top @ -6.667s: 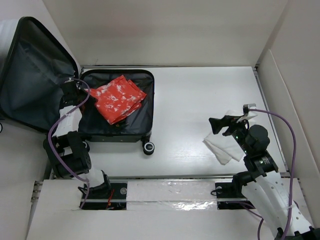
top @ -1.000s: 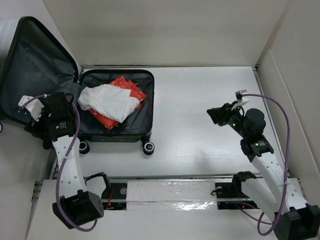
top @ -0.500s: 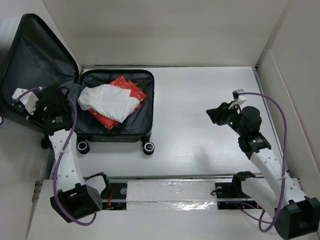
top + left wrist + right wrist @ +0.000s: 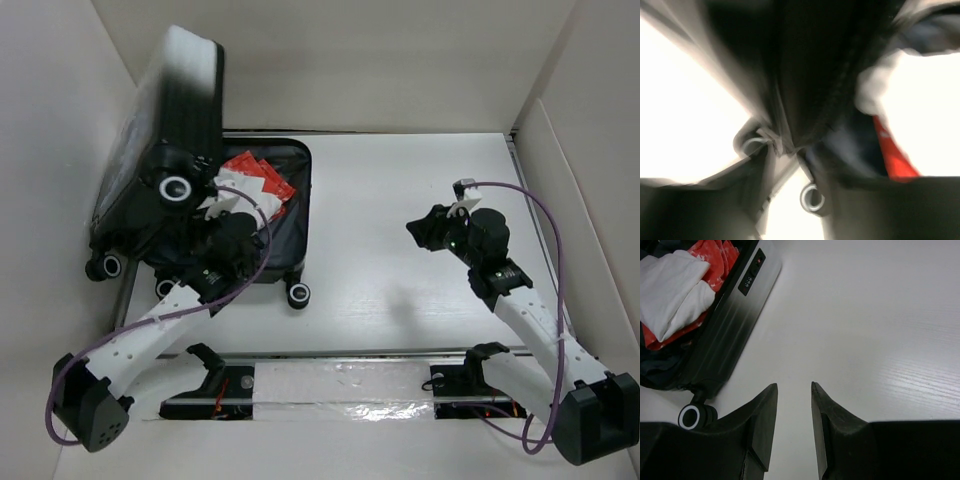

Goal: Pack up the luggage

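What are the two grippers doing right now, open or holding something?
Left gripper: by the luggage, view too blurred to tell.
Right gripper: open, holding nothing.

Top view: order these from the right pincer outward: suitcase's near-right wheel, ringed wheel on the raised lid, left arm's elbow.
1. Near-right wheel, on the table left of the right pincer.
2. Lid's ringed wheel, farther left.
3. Left arm's elbow, bottom-left corner.

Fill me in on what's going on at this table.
A two-armed robot is packing the luggage. Its lid stands raised, tipped over the base, which holds a white garment lying on a red cloth. The left gripper is up against the lid; its camera is too blurred to show a grip. The right gripper hovers open and empty over the table.
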### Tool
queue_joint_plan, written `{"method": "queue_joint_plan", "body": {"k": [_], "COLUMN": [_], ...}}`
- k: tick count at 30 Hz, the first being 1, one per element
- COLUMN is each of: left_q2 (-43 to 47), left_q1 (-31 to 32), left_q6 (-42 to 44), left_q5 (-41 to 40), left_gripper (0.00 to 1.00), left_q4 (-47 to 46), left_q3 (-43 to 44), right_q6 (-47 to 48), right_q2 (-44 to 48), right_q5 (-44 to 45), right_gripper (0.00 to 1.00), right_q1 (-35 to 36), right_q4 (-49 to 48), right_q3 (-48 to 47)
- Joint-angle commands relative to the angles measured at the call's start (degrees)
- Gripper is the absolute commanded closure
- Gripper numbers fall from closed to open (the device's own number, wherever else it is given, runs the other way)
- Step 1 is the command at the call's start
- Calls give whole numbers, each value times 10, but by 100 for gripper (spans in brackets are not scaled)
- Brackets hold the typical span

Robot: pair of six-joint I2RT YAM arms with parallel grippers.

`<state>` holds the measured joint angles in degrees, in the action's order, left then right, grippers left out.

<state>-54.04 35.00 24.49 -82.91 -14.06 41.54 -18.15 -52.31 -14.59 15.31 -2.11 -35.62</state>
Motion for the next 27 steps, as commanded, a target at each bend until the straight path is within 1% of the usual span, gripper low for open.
{"method": "queue_joint_plan", "body": {"k": [1,2,3,4,5,6,7,8,9,11,12,14,15,16,17,18,19,20,21,22,23,24,25,26,27], "left_q2": [-14,-19,-23,-28,-36,-56,-65,-77,-99,-121,-135,-141,-132,-123,-110,-86,-72,-61,-45,-43,-45,-61,-75,-89,-118], "left_q1": [85,133,157,182,243,275,311,347,407,457,489,489,480,439,402,356,250,193,137,82,-27,-87,-147,-275,-340], "left_q6": [-154,-261,-292,-308,-327,-357,-371,-387,-414,-448,-459,-477,-476,-441,-417,-400,-394,-384,-384,-388,-406,-414,-422,-434,-455], "left_q5": [32,66,138,168,204,256,274,292,311,312,301,282,246,237,240,275,301,332,380,397,422,487,529,581,692], "left_gripper": [38,24,18,18,18,22,24,26,28,30,30,31,32,33,33,36,39,42,47,51,55,63,67,71,79], "left_q4": [185,322,367,400,472,499,521,558,569,608,611,600,584,554,470,435,400,337,315,299,291,297,303,316,316], "left_q3": [71,98,124,165,186,207,239,253,267,310,325,362,371,378,378,379,377,374,370,373,379,391,415,424,428], "right_q6": [9,12,14,14,14,14,15,15,14,15,15,15,14,14,14,14,15,16,17,21,22,23,22,25,26], "right_q2": [-6,-8,-8,-8,-8,-9,-9,-10,-12,-14,-16,-17,-19,-20,-22,-24,-25,-26,-26,-24,-24,-24,-24,-27,-29], "right_q5": [24,26,35,39,43,48,52,54,61,69,74,79,85,88,90,94,98,103,110,112,115,123,128,131,136], "right_gripper": [61,60,58,58,57,55,55,55,55,56,61,68,75,79,82,86,88,89,94,96,97,99,100,100,100], "right_q1": [11,16,17,23,23,23,29,29,29,35,35,42,42,47,47,47,53,53,60,60,66,74,74,81,88], "right_q4": [-18,-18,-15,-14,-14,-14,-14,-14,-14,-15,-14,-17,-19,-24,-24,-24,-23,-21,-21,-19,-19,-20,-19,-20,-19], "right_q3": [-31,-32,-34,-34,-35,-34,-35,-34,-34,-33,-34,-33,-32,-31,-31,-31,-33,-33,-33,-35,-35,-35,-36,-38,-38]}}
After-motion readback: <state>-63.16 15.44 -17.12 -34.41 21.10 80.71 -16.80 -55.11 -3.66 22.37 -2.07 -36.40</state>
